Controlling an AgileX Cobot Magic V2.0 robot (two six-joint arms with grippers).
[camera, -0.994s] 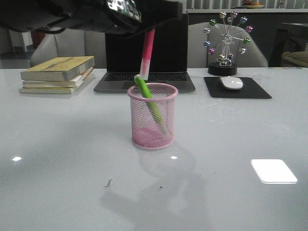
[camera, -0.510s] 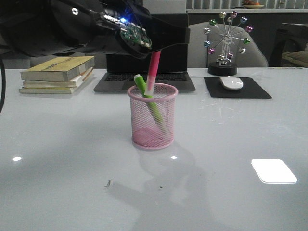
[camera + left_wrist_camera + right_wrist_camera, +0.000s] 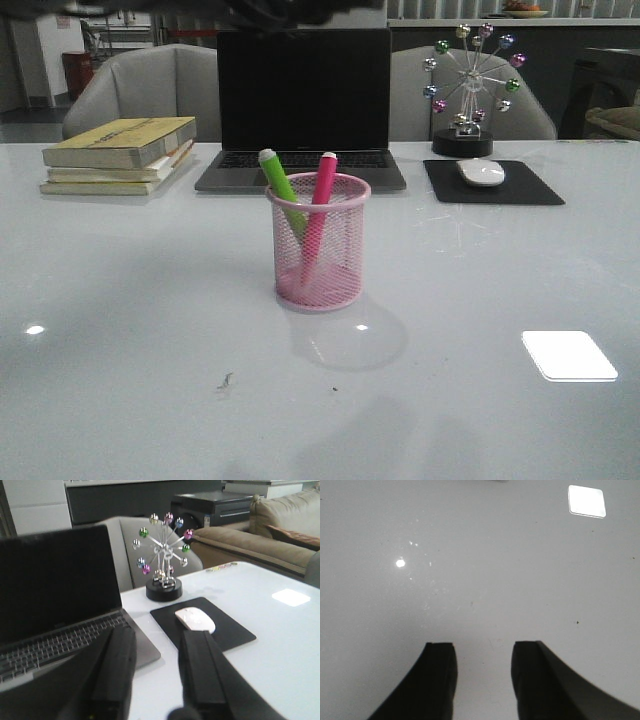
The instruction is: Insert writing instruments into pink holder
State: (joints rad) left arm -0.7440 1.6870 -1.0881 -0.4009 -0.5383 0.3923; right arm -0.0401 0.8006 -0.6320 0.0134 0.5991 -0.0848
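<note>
Green marker (image 3: 281, 190) and pink marker (image 3: 316, 222) lean inside the pink holder (image 3: 318, 242); left end effector (image 3: 157, 665) and right end effector (image 3: 482, 680) both released, empty

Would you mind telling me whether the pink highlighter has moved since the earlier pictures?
Yes. The pink highlighter has dropped: it was above the pink holder's rim, and now stands inside, leaning, beside the green highlighter.
</note>
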